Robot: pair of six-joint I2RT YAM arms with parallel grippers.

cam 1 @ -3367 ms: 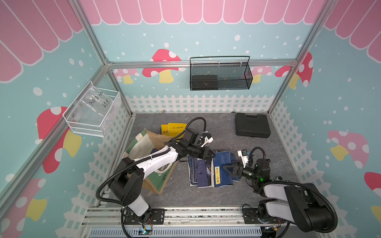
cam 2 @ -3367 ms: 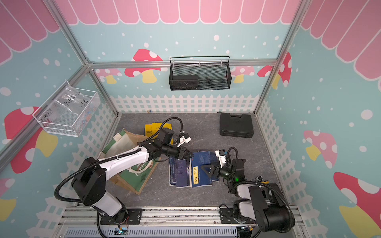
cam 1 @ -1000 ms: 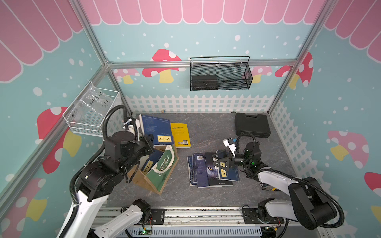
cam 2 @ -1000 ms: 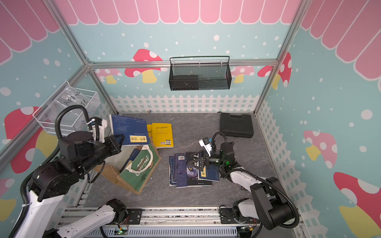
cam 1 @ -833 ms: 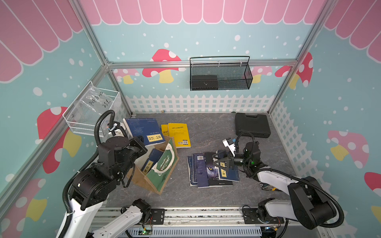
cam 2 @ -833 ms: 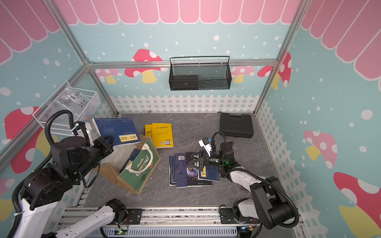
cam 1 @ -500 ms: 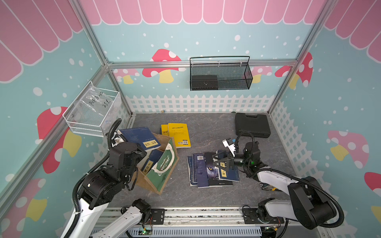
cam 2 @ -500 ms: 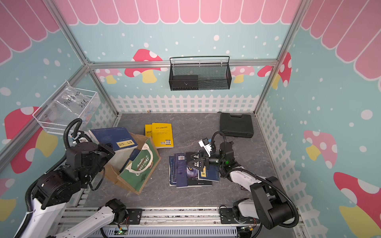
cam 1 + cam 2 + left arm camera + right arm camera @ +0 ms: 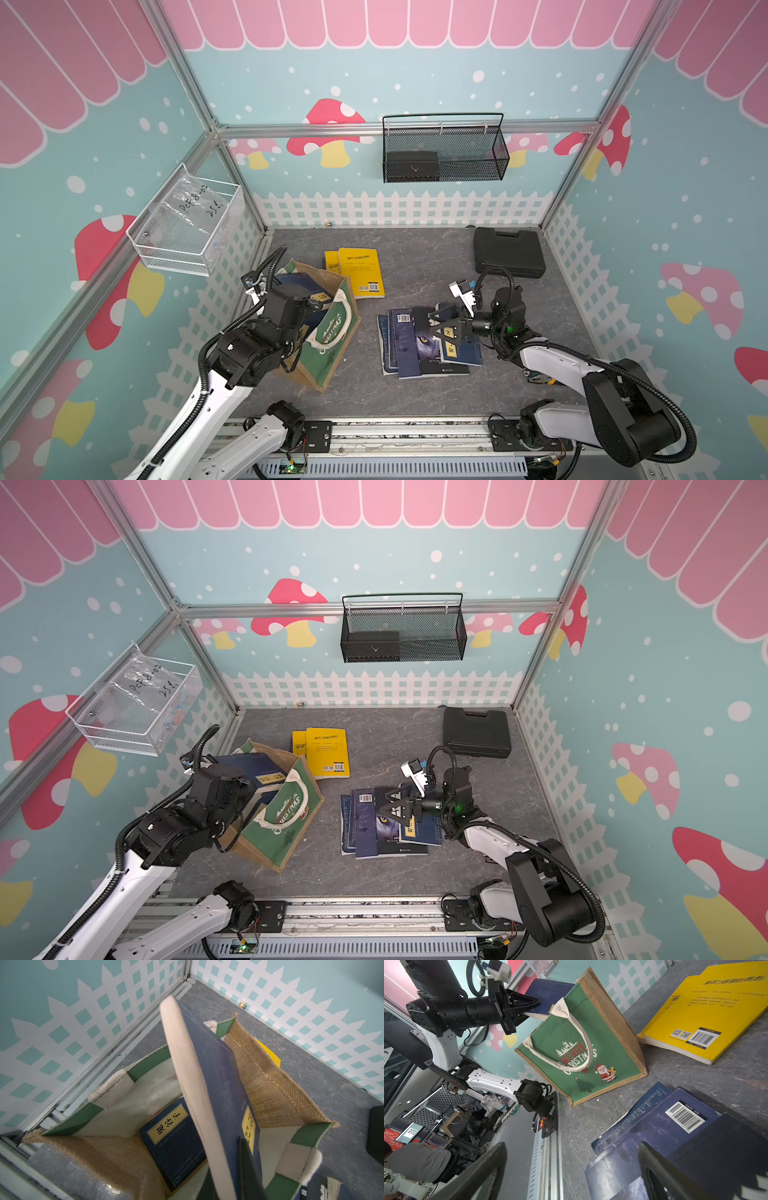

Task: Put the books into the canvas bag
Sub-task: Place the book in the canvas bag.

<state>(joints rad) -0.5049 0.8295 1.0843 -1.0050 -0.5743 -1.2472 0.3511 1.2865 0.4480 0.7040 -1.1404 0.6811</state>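
Pressure is coming from the left gripper (image 9: 532,1009), clamping shut on a navy book (image 9: 216,1076) and tilting it over the canvas bag (image 9: 332,350), standing at nine o'clock from the loose pile (image 9: 405,350). The book's corner could be snagging a rope handle (image 9: 564,1008), tipping the bag. The right gripper (image 9: 437,328) is hovering wide open, empty, over that pile. Since a second ago the book is sitting lower.

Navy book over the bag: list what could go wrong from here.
1. The navy book, shut in the left gripper, hangs tilted across the canvas bag mouth; its corner might catch the rim or rope handle and stay out.
2. Nothing holds the bag; the right gripper is open over the pile, so a push could tip it.
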